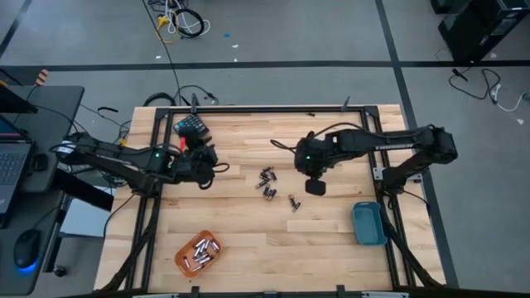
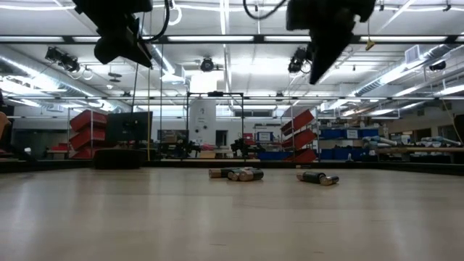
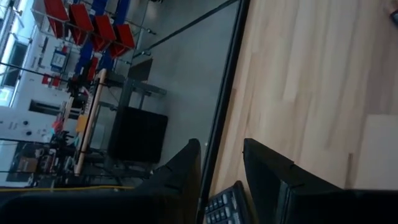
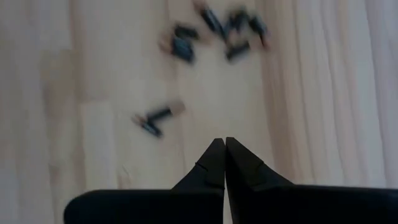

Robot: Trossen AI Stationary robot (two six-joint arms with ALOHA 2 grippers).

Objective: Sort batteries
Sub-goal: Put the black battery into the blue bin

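Several batteries (image 1: 267, 183) lie loose at the surface (image 1: 248, 223) centre. The clenched, empty right end effector (image 4: 224, 146), hanging at their 3 o'clock, should be opened before descending. The left end effector (image 3: 221, 165) is parted, nothing seen held.

table (image 1: 248, 223): pale planked wood, smooth | batteries (image 1: 267, 182): dark, silvery metal

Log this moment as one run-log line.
left hand: open, empty | right hand: shut, above loose batteries | orange tray: holds batteries | blue tray: empty
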